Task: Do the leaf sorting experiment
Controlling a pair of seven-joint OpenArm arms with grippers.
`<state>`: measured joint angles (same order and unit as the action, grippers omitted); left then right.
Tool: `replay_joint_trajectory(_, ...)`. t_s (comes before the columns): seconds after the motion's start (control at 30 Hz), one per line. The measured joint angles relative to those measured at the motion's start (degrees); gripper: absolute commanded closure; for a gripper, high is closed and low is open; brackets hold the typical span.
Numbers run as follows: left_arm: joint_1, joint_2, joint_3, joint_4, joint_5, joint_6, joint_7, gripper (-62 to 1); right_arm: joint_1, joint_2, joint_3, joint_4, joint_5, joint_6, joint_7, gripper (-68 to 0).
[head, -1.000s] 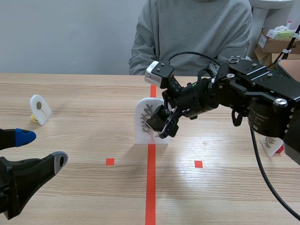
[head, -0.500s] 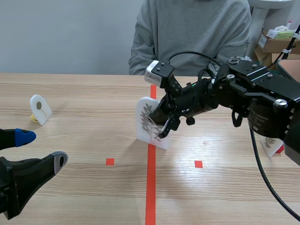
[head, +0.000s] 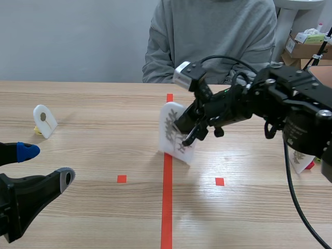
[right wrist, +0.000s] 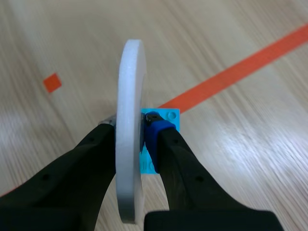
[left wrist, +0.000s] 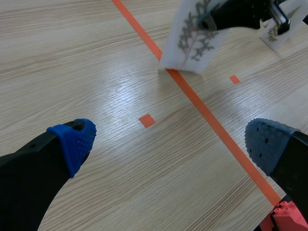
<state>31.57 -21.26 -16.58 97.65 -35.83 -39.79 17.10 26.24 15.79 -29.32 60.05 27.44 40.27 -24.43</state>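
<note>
- The left gripper point(head: 46, 164) hangs low at the near edge, its fingers spread wide and holding nothing.
- The right gripper point(head: 188, 132) is clamped on the white leaf card point(head: 172, 129), one finger on each face. The card tilts over the orange-red line point(head: 166, 207).
- Farther left stands a small white card point(head: 44, 120).
- A person in a grey sweater point(head: 212, 36) sits at the far side.

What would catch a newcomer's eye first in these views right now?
The right pincer, reaching past the middle of the table, is shut on a white leaf plaque, held tilted over the orange-red tape line. Just behind it, a person in a grey sweatshirt sits across the table. The left pincer hangs open, low at the near left, and a small white plaque stands on the table's far left side.
</note>
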Motion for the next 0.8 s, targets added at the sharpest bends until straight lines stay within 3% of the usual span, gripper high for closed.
replay_joint_trajectory(0.1,0.0,0.0,0.0,0.0,0.0,0.0,0.0,-62.3,-2.8,0.1,10.5,3.7,0.0,-5.1,-2.0,-1.1)
replay_joint_trajectory(0.3,0.0,0.0,0.0,0.0,0.0,0.0,0.0,-62.3,-9.8,2.2,25.8,8.6,-0.2,-10.0,-4.0,-1.1)
replay_joint_trajectory(0.4,0.0,0.0,0.0,0.0,0.0,0.0,0.0,-62.3,-14.3,2.9,29.2,10.8,-0.2,-11.6,-4.4,-1.1)
replay_joint_trajectory(0.57,0.0,0.0,0.0,0.0,0.0,0.0,0.0,-62.3,-19.5,3.0,34.4,14.9,-0.2,-11.3,-4.4,-1.1)
replay_joint_trajectory(0.8,0.0,0.0,0.0,0.0,-0.1,0.0,0.0,-62.3,-23.4,3.0,37.9,15.5,-0.2,-13.3,-4.2,-1.1)
